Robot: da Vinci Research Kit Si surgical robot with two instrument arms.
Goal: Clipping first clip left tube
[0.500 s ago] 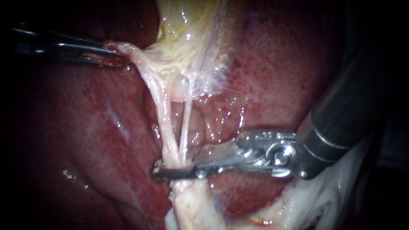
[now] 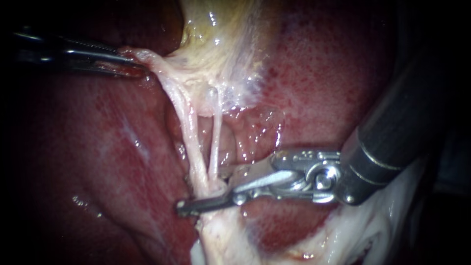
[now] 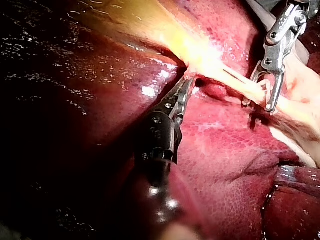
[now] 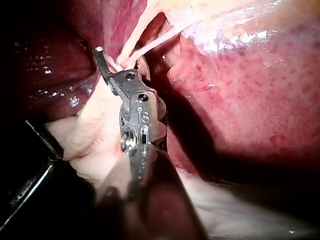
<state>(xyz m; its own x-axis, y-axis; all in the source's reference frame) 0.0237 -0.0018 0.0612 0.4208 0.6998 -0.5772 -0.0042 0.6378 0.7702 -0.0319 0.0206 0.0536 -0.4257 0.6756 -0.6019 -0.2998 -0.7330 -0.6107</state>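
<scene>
Two pale tubes run down from the gallbladder [image 2: 221, 39]: the left tube [image 2: 189, 132] and the right tube [image 2: 215, 140], which meet low down. My right instrument [image 2: 198, 196] comes in from the right. Its metal jaws stand open astride the tubes where they meet, the near jaw slanting across in front and the far jaw mostly hidden behind the tissue. The left wrist view shows a gap between the right instrument's [image 3: 258, 104] jaws, with the strands in it. My left instrument [image 2: 131, 63] is shut on the gallbladder's lower edge and holds it out to the left.
Dark red liver [image 2: 98, 147] lies to the left of the tubes and behind them [image 2: 333, 73]. White fatty tissue [image 2: 368, 230] lies under the right instrument's shaft. In the right wrist view a dark bar [image 4: 35, 150] lies beside the right instrument [image 4: 120, 57].
The right instrument's near jaw has tilted, its tip dropping a little. The tubes now bunch together just above it. The left instrument has not moved.
</scene>
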